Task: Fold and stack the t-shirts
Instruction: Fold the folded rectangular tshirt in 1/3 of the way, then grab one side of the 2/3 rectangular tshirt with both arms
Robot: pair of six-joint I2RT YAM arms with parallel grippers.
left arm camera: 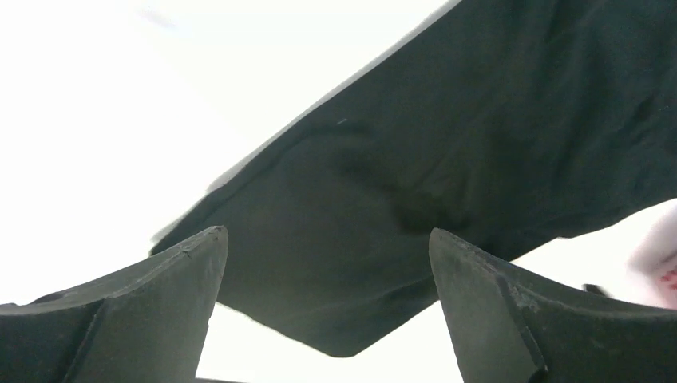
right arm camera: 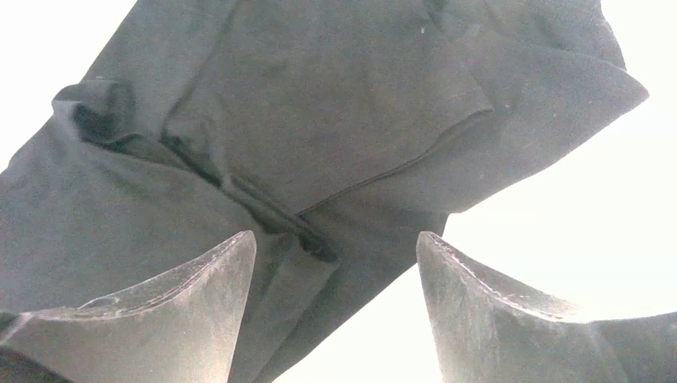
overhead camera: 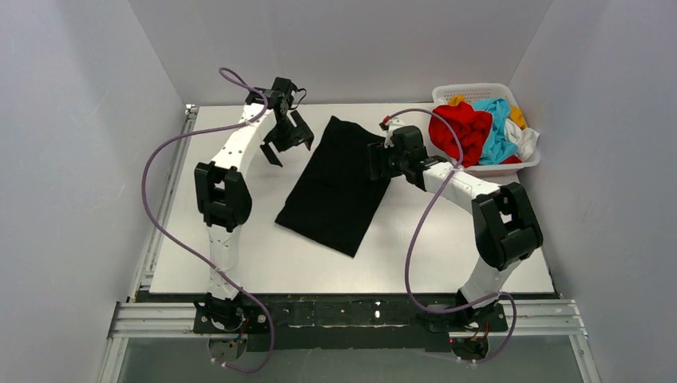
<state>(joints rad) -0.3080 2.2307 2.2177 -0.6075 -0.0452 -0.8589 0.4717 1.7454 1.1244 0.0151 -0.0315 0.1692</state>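
The black t-shirt (overhead camera: 339,185) lies folded into a long slanted strip in the middle of the table. It also shows in the left wrist view (left arm camera: 447,159) and in the right wrist view (right arm camera: 263,136). My left gripper (overhead camera: 285,144) is open and empty, above the table just left of the strip's far end. My right gripper (overhead camera: 382,162) is open and empty at the strip's right edge. Red (overhead camera: 461,130), light blue (overhead camera: 497,128), white (overhead camera: 526,142) and orange-yellow (overhead camera: 456,100) shirts lie bunched in the basket.
The white lattice basket (overhead camera: 473,90) stands at the back right corner against the wall. White walls close in the table on three sides. A metal rail (overhead camera: 351,313) runs along the near edge by the arm bases.
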